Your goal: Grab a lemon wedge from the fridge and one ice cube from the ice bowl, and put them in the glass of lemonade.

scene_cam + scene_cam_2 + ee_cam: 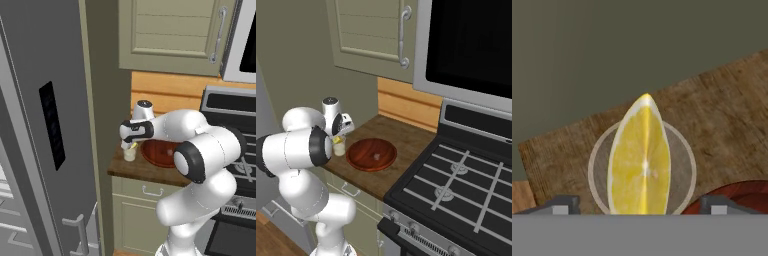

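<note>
The lemon wedge (641, 160) lies across the mouth of the glass of lemonade (682, 150), between my fingertips (562, 205), which stand wide on both sides without touching it. My gripper (129, 145) is open and points down right above the glass (130, 153) on the wooden counter. A bit of yellow wedge (134, 146) shows at the glass rim. The reddish-brown ice bowl (371, 154) sits just right of the glass (338, 148), with a small ice cube (376, 156) in it. The grey fridge (50, 125) rises at the left.
A black stove (456, 185) adjoins the wooden counter (401, 140) on the right, with a microwave (471, 45) above it. Beige wall cabinets (170, 35) hang over the counter. An olive side panel (102, 100) separates fridge and counter.
</note>
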